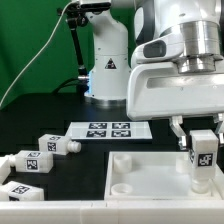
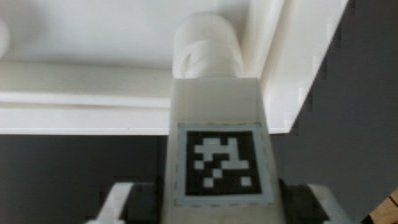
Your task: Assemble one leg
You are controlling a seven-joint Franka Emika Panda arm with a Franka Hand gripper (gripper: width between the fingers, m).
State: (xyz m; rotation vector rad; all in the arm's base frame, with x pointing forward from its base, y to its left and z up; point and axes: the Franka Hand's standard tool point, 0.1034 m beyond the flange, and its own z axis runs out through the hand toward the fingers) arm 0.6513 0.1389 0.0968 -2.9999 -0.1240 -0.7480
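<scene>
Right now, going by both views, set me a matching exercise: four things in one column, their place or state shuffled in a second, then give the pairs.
Things
1. held leg
2. marker board
3. loose legs
4. white tray piece

Place or state
A. lying on their sides at the exterior view's left
B. upright between the jaws
C. behind the long white bar in the exterior view, with a raised rim
D. flat on the table, tags up

Pairs: 1-B, 2-D, 3-A, 4-C

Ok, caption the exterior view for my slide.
Jaws hold one tagged leg upright at a corner of the white tray; spare legs lie aside.
</scene>
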